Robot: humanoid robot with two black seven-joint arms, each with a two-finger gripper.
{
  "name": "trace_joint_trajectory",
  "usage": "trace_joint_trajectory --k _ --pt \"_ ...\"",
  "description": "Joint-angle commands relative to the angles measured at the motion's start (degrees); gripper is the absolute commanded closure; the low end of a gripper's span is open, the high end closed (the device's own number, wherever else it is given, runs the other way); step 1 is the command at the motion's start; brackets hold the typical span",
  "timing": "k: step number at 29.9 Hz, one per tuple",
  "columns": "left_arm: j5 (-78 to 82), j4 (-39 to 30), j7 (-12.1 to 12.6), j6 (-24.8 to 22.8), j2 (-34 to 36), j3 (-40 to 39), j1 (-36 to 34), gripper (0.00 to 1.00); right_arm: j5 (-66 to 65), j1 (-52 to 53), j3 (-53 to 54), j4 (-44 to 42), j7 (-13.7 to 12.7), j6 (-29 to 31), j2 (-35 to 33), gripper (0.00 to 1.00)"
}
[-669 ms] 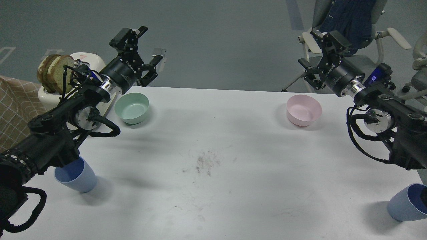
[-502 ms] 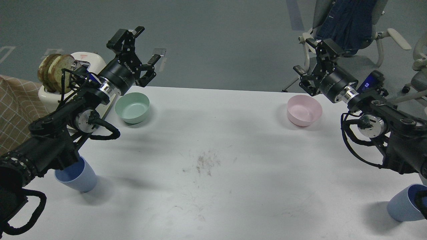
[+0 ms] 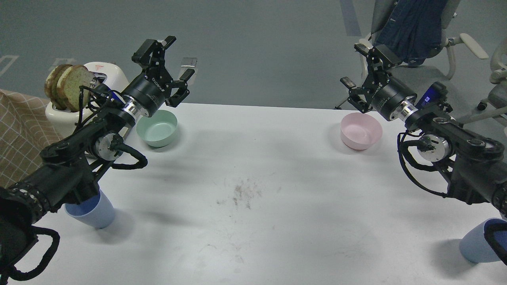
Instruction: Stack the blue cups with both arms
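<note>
Cups: two blue tumblers are seen on the table [image 3: 253, 166], well apart; the left cup [image 3: 95, 211] stands near the front left edge, partly hidden by the left arm, and the right cup [image 3: 475, 245] near the front right corner, partly hidden by the right arm.
Left gripper [image 3: 178, 57]: held spread and empty, raised above the far edge near the green bowl [image 3: 157, 127].
Right gripper [image 3: 358, 65]: fingers parted, nothing held, raised behind the pink bowl [image 3: 361, 130].
Step in hand: judged as the reach, not yet a grasp (both grippers are far from either cup).
Doing it well: each gripper is best brought back toward the near edge and down beside its own cup; the wall should be taken from the side, below the rim, so the mouth is left free for nesting.
Axis: both cups appear upright, long axis roughly vertical, mouths up, narrow bases on the table.
Bowls: to be left untouched.
</note>
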Motion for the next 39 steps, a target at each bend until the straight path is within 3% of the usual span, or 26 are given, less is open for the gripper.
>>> trace_joint_trajectory --k 1,16,39 --pt "-0.02 0.22 0.29 -0.09 -0.46 -0.54 -0.89 0.02 0.02 0.13 0.35 -0.07 0.00 0.00 0.03 0.01" --pt "0.69 -0.49 0.47 -0.71 -1.69 -0.37 -2.21 0.02 -1.12 4.08 0.53 -4.90 0.00 0.00 2.57 0.00" --pt "0.42 -0.57 0.03 -1.37 -1.08 -0.98 1.13 0.02 -1.73 2.59 0.09 -5.17 0.00 0.00 0.82 0.00"
